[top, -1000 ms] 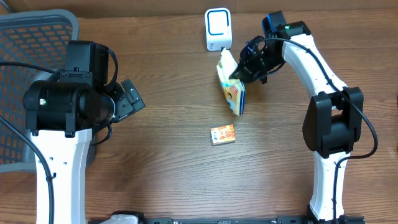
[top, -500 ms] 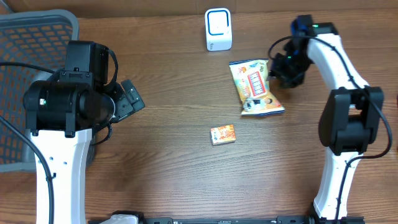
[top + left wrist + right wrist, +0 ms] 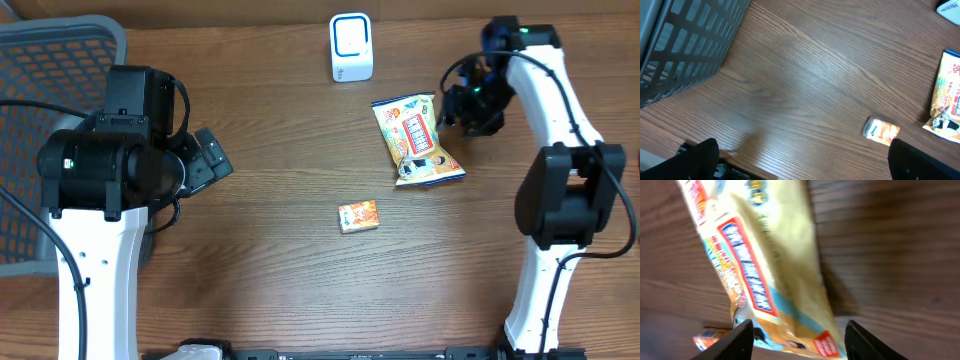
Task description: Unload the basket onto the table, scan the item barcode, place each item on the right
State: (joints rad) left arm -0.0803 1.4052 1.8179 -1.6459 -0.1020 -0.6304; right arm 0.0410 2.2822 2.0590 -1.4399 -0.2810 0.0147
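The item, a yellow snack bag point(image 3: 415, 140) with a red label, lies flat on the wooden table below and right of the white, blue-faced scanner point(image 3: 351, 47). My right gripper point(image 3: 449, 110) hovers just off the bag's right edge, open. In the right wrist view its dark fingers point(image 3: 740, 341) stand wide apart, with the bag point(image 3: 765, 270) lying past them on the wood. My left gripper point(image 3: 213, 158) stays at the left, open and empty, with its fingertips point(image 3: 920, 161) at the frame's bottom corners. Whether a barcode faces up I cannot tell.
A small orange box point(image 3: 359, 216) lies mid-table, also seen as the box point(image 3: 881, 131) in the left wrist view. A grey mesh basket point(image 3: 60, 55) fills the far left corner. The bag's end point(image 3: 947, 95) shows at the right edge of that view.
The right gripper has opened and let go of the bag. The bag went from upright by the scanner to flat on the table, further right. The right arm drew back rightward.
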